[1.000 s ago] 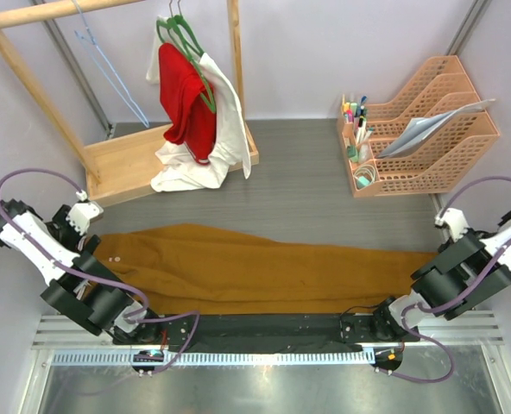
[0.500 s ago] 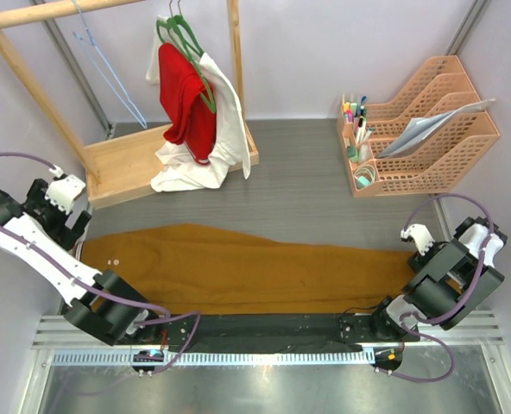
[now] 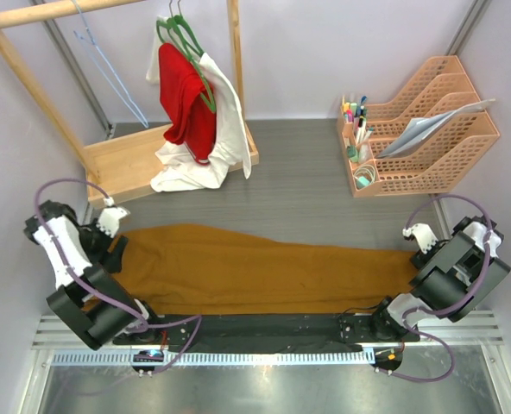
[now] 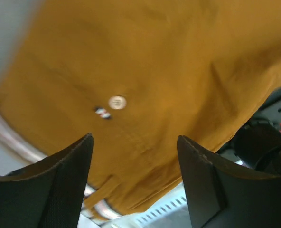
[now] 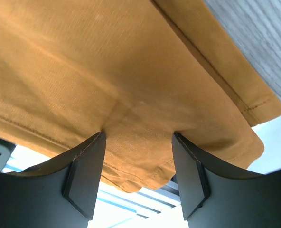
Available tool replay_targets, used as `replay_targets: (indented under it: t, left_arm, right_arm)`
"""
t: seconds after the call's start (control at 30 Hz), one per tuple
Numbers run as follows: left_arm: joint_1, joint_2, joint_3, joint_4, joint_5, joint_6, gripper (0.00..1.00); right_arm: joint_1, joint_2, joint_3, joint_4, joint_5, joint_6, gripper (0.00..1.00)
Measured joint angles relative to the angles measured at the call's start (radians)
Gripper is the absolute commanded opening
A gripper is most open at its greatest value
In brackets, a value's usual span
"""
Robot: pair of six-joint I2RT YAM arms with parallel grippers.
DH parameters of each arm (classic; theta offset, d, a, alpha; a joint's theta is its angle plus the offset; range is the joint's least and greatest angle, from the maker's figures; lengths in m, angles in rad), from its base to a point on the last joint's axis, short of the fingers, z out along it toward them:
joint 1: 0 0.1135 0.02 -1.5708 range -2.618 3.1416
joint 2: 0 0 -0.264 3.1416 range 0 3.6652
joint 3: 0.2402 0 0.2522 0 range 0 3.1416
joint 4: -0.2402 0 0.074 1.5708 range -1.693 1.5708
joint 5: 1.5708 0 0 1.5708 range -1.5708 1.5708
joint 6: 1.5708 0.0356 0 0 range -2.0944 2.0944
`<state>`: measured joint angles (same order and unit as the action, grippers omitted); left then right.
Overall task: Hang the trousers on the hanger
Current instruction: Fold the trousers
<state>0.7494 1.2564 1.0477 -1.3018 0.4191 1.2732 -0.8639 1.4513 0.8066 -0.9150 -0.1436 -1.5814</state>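
Standing at the far left of the grey table (image 3: pixel 307 198), a wooden clothes rack (image 3: pixel 31 82) carried the thin light-blue hanger (image 3: pixel 109 76) on its top rail, bare and well apart from the trousers (image 3: pixel 264 272). Beside it on the same rail hung green hangers (image 3: pixel 186 34) with a red garment (image 3: pixel 186 103) and a white garment (image 3: pixel 225 129), the white one spilling down onto the rack's wooden base (image 3: pixel 122 164). At the far right sat a peach file rack (image 3: pixel 437 129) holding grey sheets, with a pen holder (image 3: pixel 355 121) and a coiled white cable (image 3: pixel 363 178) just beside it. Nothing lay between the trousers and the rack but bare table. The trousers were mustard-brown plain cloth, laid flat and lengthwise across the near part of the table, the wide waist end at the left and the narrow hem end at the right, their near edge running along a black strip (image 3: pixel 264 328). A pale button (image 4: pixel 117 102) and a small striped tag (image 4: pixel 101 112) showed near the waist, in a blurred wrist view. The left claw (image 4: pixel 135 142) was spread over the waist end, holding nothing. The right claw (image 5: pixel 138 137) was spread too, its fingertips at the stitched hem end; whether they pressed the cloth could not be told.
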Motion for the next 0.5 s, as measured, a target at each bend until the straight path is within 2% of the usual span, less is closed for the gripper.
replay_targets:
  t: [0.1, 0.2, 0.23, 0.4, 0.5]
  left_arm:
    - [-0.07, 0.049, -0.1, 0.055, -0.133, -0.061, 0.63]
    - [-0.087, 0.125, -0.142, 0.104, -0.234, -0.101, 0.6]
    - [-0.089, 0.157, -0.145, 0.127, -0.261, -0.119, 0.55]
    - [-0.154, 0.307, -0.119, 0.254, -0.352, -0.266, 0.57]
    - [-0.217, 0.382, -0.053, 0.27, -0.363, -0.38, 0.57]
  right_arm:
    - [0.024, 0.013, -0.014, 0.033, 0.023, 0.027, 0.64]
    - [0.058, 0.034, -0.016, 0.049, 0.06, 0.067, 0.64]
    - [0.071, 0.036, -0.016, 0.051, 0.072, 0.082, 0.64]
    - [0.151, 0.085, 0.01, 0.061, 0.156, 0.201, 0.67]
    - [0.199, 0.172, 0.09, 0.05, 0.191, 0.306, 0.67]
